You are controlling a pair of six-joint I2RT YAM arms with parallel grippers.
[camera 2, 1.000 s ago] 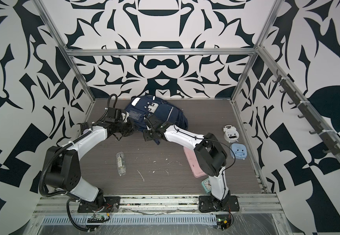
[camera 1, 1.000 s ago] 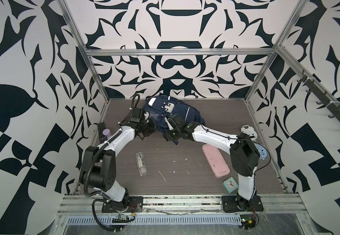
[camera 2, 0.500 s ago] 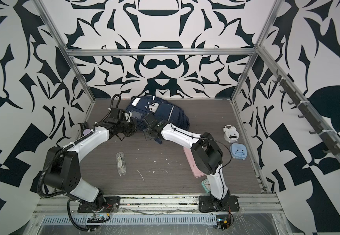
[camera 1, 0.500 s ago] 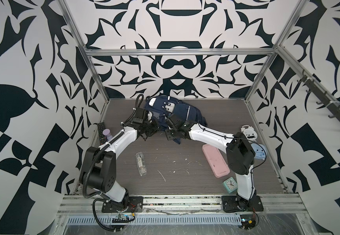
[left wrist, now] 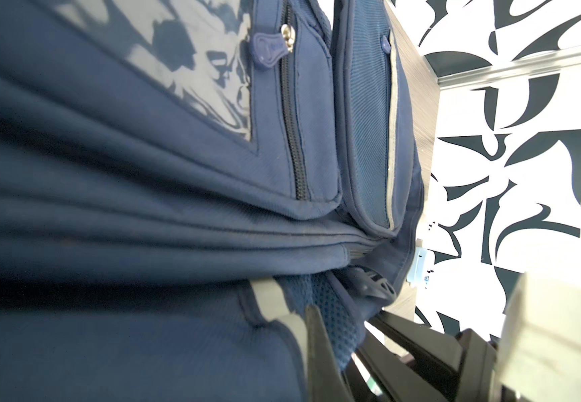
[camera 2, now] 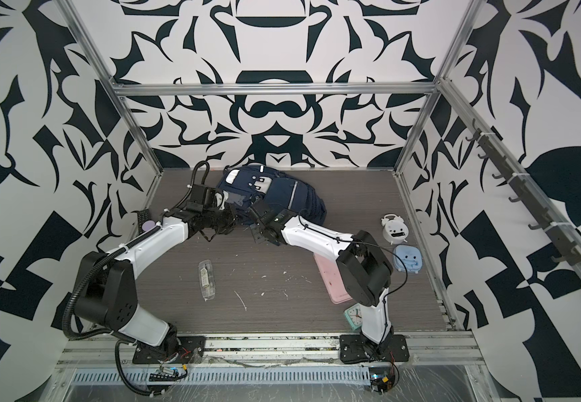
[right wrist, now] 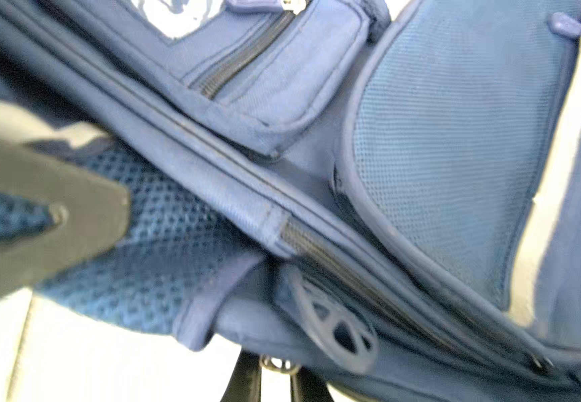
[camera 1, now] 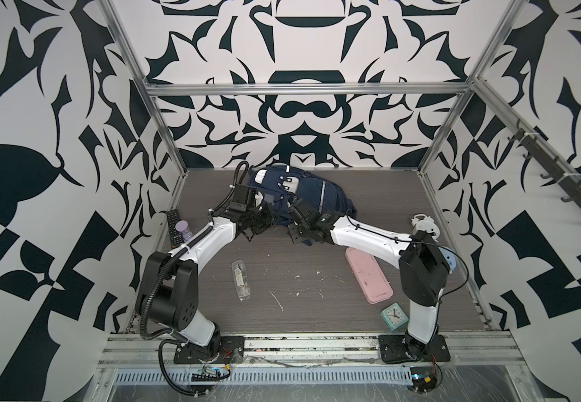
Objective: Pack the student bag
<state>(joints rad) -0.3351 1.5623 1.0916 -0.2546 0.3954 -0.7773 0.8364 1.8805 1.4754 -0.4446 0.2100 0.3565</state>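
The bag (camera 1: 304, 195) lay at the table's (camera 1: 317, 268) back, left claw (camera 1: 266, 221) clamped on its edge, while the right claw (right wrist: 274, 383) had just narrowed around a zip pull (right wrist: 277, 363) — grip uncertain — likely readying the unzip.

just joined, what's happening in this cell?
Both arms are at the large navy-blue fabric backpack at the back of the grey table. The left pincer is shut at its near edge; the right pincer straddles a metal zipper ring, grip unclear. A pink oblong case, clear plastic case and mint square clock lie on the table, unpacked.
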